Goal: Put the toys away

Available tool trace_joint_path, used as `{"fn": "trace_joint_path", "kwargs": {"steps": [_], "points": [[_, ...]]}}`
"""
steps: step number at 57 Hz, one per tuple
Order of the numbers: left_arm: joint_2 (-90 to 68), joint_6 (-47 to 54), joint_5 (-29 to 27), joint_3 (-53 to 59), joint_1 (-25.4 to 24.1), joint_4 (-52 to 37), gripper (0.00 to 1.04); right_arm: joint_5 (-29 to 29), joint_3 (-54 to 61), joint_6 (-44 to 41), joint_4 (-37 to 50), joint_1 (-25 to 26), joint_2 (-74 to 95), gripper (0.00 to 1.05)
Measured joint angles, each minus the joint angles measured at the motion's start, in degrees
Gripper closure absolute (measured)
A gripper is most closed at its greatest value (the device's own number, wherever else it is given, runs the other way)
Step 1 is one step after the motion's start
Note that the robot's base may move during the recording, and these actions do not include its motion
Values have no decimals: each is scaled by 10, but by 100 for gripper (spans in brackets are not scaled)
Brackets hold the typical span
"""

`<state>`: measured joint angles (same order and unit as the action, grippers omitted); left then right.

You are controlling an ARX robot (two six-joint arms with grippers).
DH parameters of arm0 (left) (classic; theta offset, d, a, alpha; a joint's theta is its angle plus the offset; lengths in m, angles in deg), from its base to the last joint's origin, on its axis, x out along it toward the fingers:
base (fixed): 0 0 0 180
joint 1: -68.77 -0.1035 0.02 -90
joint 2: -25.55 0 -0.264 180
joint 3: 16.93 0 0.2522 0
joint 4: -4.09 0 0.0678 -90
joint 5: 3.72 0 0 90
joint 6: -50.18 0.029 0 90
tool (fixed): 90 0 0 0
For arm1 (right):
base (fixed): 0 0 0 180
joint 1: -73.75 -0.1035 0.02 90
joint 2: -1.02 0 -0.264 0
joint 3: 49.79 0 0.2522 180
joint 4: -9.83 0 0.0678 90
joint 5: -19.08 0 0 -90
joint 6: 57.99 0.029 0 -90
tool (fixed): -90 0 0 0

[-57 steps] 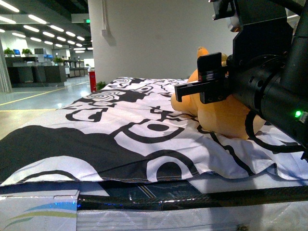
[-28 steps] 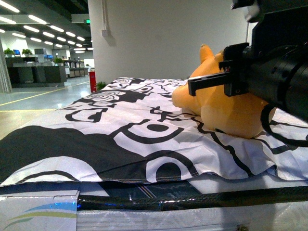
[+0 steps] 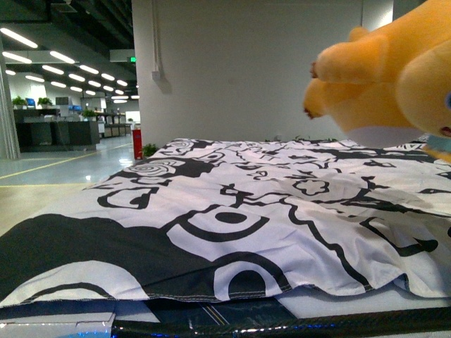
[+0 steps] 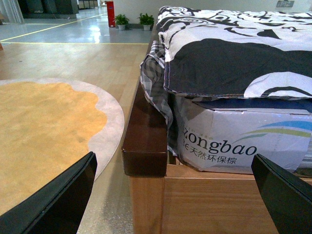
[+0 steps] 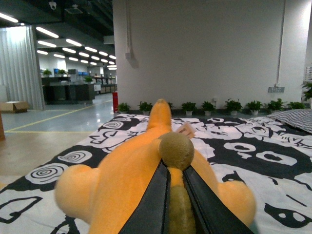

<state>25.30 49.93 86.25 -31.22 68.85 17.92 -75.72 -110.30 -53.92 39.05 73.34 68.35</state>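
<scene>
An orange-yellow plush toy (image 3: 387,77) hangs in the air at the upper right of the front view, clear of the black-and-white bedspread (image 3: 232,211). In the right wrist view the plush toy (image 5: 131,180) fills the foreground, and my right gripper (image 5: 176,195) is shut on its brownish tail with the round tuft (image 5: 176,150) sticking out past the fingers. My left gripper (image 4: 175,195) is open, low beside the bed's wooden corner (image 4: 146,141), with nothing between its fingers (image 4: 58,200).
The bed has a wooden frame (image 4: 214,200) and a boxed mattress (image 4: 234,131) under the spread. A round orange rug (image 4: 44,131) lies on the floor beside it. A striped pillow (image 5: 292,117) lies at the bed's far end, and potted plants (image 5: 214,106) line the white wall.
The plush toy has been lifted off the bedspread and now hangs close to the front camera. The right arm has risen out of the front view.
</scene>
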Motion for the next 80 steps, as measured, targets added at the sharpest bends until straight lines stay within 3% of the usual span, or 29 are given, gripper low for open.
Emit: {"fn": "trace_joint_path", "kwargs": {"steps": [33,50,63,80], "points": [[0,0,0,0,0,0,6,-234,187,181,-69,213,-288,99],[0,0,0,0,0,0,6,-301,278,265,-95,282,-404,99],[0,0,0,0,0,0,6,-330,317,280,-125,301,-469,99],[0,0,0,0,0,0,6,-280,353,215,-202,252,-516,99]]}}
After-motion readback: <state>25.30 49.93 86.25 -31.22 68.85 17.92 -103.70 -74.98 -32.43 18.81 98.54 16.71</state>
